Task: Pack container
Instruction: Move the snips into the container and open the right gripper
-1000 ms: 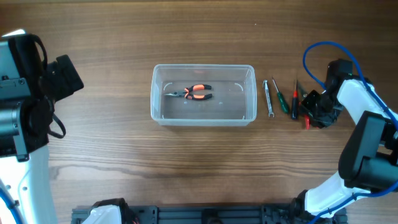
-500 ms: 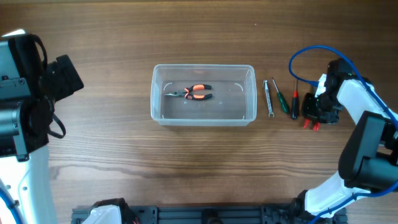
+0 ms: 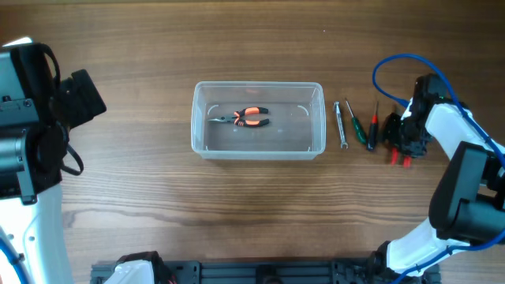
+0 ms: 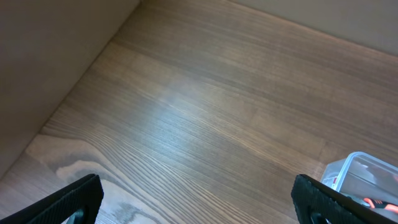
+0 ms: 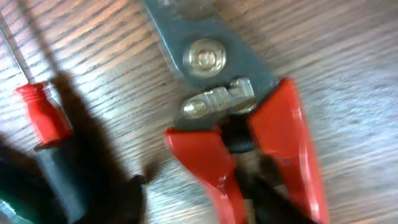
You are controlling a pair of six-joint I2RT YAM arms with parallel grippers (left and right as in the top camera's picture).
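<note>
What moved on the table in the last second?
The right gripper slid a little to the right, and the red-handled cutters shifted with it. I can't tell if it is gripping them. The tub, the orange pliers inside it, the wrench, the green screwdriver and the left arm stayed put.

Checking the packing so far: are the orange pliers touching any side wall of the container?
Apart. The overhead view shows the orange pliers lying mid-floor in the container, with bare floor between them and every side wall.
</note>
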